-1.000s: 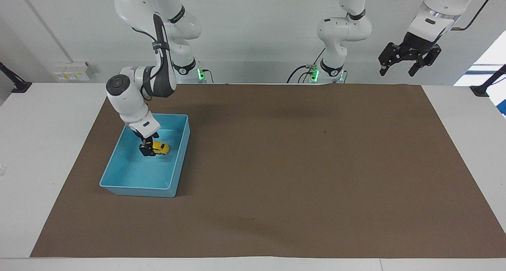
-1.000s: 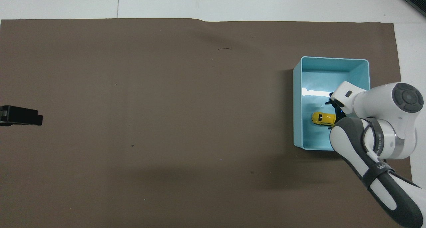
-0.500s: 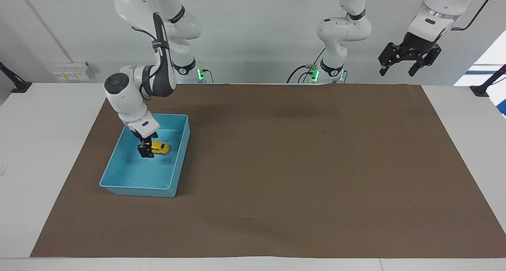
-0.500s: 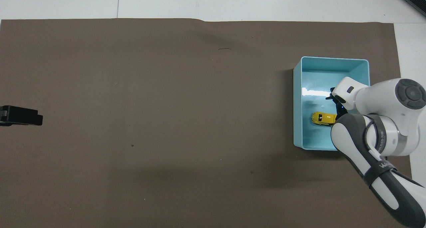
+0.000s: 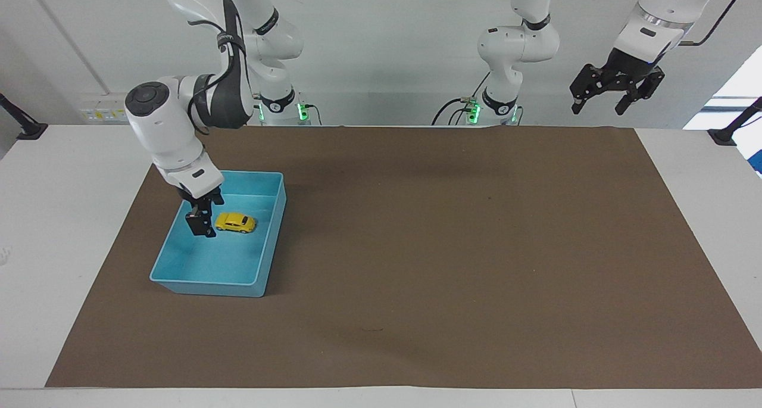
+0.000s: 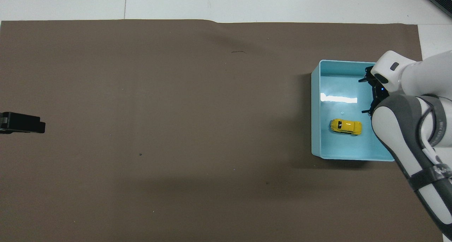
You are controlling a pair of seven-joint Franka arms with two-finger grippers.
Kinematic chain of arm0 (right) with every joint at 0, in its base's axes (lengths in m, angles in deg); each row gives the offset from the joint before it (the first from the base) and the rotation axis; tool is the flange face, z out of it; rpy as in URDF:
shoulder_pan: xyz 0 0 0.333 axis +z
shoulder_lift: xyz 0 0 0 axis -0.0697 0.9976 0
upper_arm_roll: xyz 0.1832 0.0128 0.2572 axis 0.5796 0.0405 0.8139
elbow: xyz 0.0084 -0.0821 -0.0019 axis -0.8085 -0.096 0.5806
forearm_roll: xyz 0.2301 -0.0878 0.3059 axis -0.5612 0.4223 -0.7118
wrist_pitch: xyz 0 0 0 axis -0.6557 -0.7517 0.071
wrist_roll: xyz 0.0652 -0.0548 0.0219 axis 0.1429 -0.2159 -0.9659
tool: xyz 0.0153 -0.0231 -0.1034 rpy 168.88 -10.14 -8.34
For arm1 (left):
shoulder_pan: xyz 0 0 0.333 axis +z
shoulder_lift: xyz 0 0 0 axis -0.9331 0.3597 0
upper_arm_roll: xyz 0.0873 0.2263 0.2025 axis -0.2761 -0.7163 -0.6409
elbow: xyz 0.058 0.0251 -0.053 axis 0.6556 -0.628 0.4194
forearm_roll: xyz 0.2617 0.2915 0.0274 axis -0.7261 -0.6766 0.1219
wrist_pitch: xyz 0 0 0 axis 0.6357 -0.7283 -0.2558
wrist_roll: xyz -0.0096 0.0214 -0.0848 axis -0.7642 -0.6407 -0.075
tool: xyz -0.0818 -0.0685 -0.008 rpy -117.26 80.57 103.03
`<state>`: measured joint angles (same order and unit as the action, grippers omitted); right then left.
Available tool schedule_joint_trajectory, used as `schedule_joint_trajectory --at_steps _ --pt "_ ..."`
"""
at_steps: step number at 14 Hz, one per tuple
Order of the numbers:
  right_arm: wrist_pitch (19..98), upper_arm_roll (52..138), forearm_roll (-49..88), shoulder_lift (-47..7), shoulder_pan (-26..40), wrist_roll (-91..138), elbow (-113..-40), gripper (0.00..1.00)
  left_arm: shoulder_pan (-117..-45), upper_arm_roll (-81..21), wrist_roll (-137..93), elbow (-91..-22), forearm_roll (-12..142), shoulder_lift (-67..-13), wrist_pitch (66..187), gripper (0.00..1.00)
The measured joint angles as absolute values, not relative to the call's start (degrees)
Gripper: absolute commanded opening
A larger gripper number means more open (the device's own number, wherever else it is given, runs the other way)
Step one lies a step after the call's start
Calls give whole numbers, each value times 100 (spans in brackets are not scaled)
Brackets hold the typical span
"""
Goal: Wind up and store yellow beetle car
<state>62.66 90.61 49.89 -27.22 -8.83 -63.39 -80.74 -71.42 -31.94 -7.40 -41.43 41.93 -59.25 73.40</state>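
The small yellow beetle car point(image 5: 236, 222) lies inside the light blue plastic bin point(image 5: 178, 258), the right gripper point(image 5: 200, 223) released above it, the left gripper point(image 5: 613, 95) waiting with spread fingers.

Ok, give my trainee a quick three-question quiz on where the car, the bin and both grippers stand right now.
1. True or false: the yellow beetle car lies inside the blue bin.
2. Which gripper is over the bin? A) the left gripper B) the right gripper C) both
3. Fill in: the car rests on its ____.

Key:
1. True. It sits on the bin's floor, clear of both grippers.
2. B. The right gripper is open beside the car, not touching it; the left gripper waits open, raised at the left arm's end of the table.
3. Wheels.
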Motion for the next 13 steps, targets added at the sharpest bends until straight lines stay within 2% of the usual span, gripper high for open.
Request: schedule_joint_trajectory --at_steps 7,13 --pt "6022 9088 4852 -2716 -825 -5467 -7663 100 -7142 -3194 -740 -4143 4193 -5925 7340 100" --pt "5177 9059 4852 -2940 -646 -4257 -7240 100 -7142 -3194 -740 -4143 4193 -5925 7340 100"
